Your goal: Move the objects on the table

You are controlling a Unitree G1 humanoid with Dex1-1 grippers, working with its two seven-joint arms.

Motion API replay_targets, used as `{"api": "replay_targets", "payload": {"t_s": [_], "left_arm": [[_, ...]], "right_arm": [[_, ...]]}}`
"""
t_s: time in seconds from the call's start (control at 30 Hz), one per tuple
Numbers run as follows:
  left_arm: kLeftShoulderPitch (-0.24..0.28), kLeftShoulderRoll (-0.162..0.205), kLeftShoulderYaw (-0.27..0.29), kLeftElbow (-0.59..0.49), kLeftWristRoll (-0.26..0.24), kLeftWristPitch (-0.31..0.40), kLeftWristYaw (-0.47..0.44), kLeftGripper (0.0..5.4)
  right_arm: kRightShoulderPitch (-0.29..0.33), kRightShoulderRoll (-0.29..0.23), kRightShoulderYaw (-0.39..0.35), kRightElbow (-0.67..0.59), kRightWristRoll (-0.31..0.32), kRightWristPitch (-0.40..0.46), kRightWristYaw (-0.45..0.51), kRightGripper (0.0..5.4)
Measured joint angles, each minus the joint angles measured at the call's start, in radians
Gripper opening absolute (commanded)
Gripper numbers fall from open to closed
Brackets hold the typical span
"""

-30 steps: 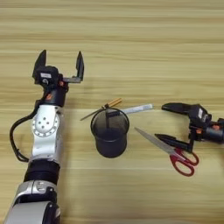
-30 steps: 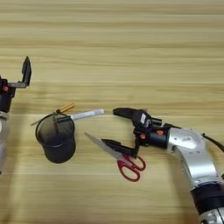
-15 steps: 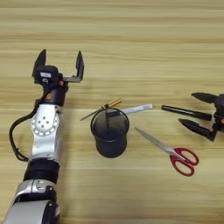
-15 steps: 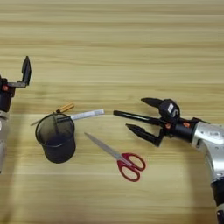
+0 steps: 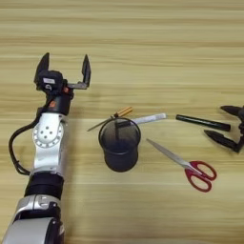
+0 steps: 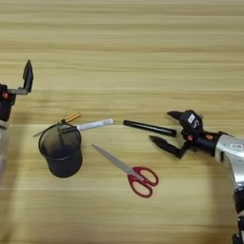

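right jaws (image 6: 167,127) gape wide just right of a black pen (image 6: 149,127); closing crooked could roll it toward the scissors (image 6: 127,170).

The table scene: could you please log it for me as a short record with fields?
surface: wooden table
pen cup: upright, black mesh
screwdriver: lying just behind the cup
white marker: lying behind the cup, beside the screwdriver
black pen: flat, right of the marker
scissors: flat, closed, right of the cup
left end effector: open, holding nothing
right end effector: open, at the pen's right end
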Motion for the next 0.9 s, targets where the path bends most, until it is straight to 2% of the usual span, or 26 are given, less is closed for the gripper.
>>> {"api": "replay_targets", "payload": {"t_s": [0.27,0.43,0.9], "left_arm": [[0.000,0.000,0.000,0.001,0.000,-0.004,0.001,5.40],[0.000,0.000,0.000,0.002,0.000,-0.010,0.001,5.40],[0.000,0.001,0.000,0.008,0.000,-0.011,0.000,5.40]], "right_arm": [[-0.036,0.004,0.022,0.083,-0.051,-0.025,-0.045,5.37],[-0.050,0.013,0.025,0.111,-0.056,-0.044,-0.051,5.37],[-0.064,0.028,0.043,0.137,-0.058,-0.067,-0.046,3.99]]}}
